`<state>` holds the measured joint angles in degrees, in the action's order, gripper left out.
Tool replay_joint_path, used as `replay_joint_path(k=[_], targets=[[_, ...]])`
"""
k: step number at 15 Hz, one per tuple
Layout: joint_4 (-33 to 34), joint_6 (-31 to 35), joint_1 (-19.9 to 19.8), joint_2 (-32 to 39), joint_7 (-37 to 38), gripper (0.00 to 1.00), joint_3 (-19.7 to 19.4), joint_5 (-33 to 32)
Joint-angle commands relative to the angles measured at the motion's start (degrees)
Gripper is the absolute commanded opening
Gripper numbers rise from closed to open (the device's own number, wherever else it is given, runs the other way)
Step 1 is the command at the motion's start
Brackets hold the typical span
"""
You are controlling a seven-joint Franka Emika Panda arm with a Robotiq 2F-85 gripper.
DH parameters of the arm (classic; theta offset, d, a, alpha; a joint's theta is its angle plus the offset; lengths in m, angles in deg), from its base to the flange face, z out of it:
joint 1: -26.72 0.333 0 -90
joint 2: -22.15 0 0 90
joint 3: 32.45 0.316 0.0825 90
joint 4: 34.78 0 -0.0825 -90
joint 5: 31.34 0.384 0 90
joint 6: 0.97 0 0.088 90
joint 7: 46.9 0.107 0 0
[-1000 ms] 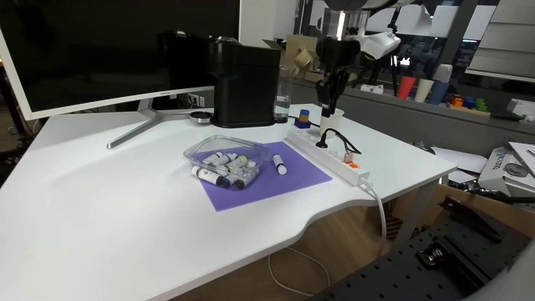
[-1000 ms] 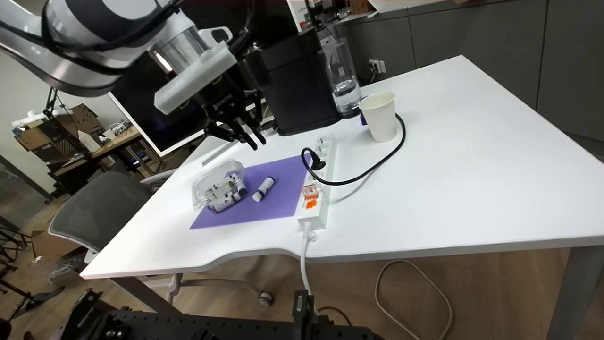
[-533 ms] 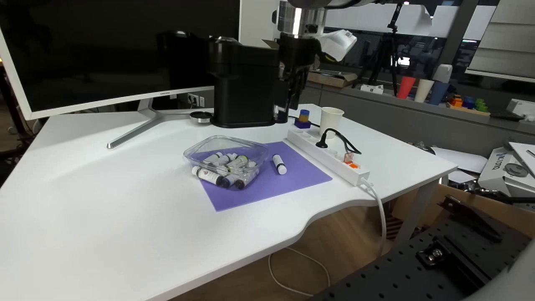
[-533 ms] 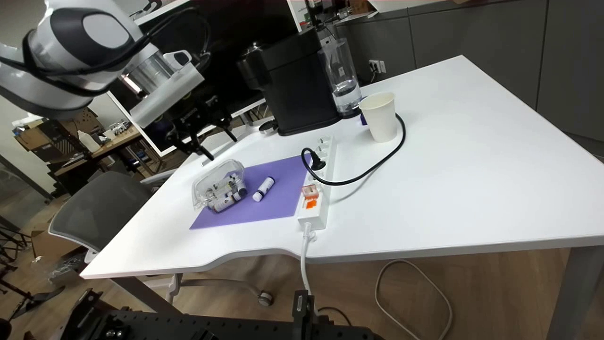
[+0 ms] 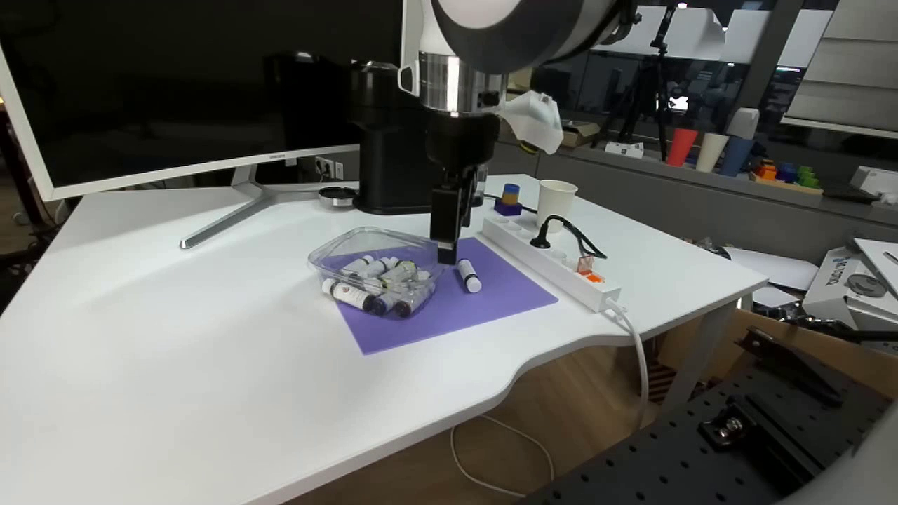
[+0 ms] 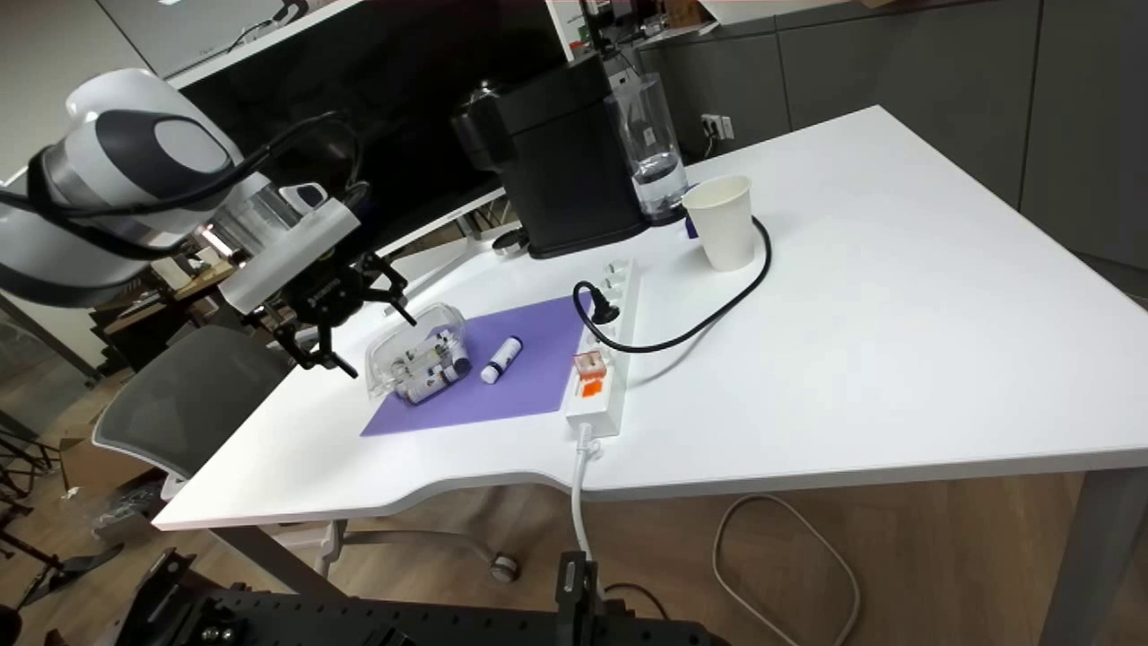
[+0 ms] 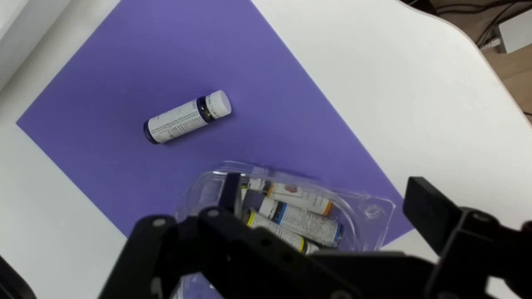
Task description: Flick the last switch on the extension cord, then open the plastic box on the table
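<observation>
I see the jaws spread wide above the plastic box [image 5: 379, 254]. To open it, centre them on the corner tab [image 7: 379, 215], descend slowly, then lift gently.

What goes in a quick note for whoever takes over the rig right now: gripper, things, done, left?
Gripper: open, fingers wide apart at the plastic box; contact unclear.
Box: on the table, partly on the purple mat, vials inside.
Extension cord: on the table beside the mat, black plug in it.
Done: can't tell whether the last switch is flicked; check.
Left: probably opening the box, which looks closed, though clear plastic makes that uncertain.
</observation>
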<state>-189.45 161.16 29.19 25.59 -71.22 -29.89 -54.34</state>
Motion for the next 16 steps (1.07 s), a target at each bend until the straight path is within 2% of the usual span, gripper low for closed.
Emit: replay_joint_path(k=[1, 9, 16], targets=[[-0.8, 2.6, 0.5, 1.8, 5.6, 1.00, -1.6, -9.7], [-0.5, 4.6, 2.3, 5.6, 12.4, 1.00, -3.1, -23.4], [0.4, 10.1, 5.4, 7.8, 22.0, 1.00, -5.3, -35.2]])
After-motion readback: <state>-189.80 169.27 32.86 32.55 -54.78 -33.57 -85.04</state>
